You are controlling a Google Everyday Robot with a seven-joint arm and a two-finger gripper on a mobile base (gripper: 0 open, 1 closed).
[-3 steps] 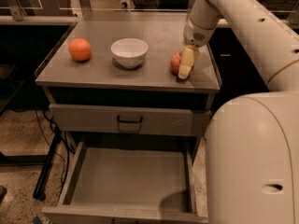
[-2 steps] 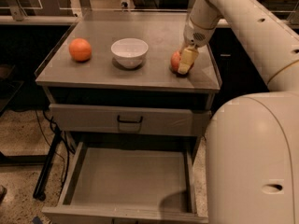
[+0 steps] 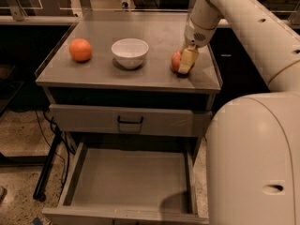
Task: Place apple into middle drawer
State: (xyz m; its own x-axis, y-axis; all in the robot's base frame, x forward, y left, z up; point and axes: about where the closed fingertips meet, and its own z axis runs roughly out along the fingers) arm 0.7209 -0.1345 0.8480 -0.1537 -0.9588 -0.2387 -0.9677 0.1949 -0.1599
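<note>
Grey countertop (image 3: 93, 74) bears, near its right edge, a red apple (image 3: 176, 61) apparently clasped by the fingers (image 3: 187, 60) of the gripper (image 3: 183, 62).

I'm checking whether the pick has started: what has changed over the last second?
A finger of the gripper has drawn in closer against the apple. The gripper remains at the apple on the right of the cabinet top. The apple has not lifted or shifted. Whether it is gripped cannot be told. The orange, the white bowl and the open middle drawer are as before.
</note>
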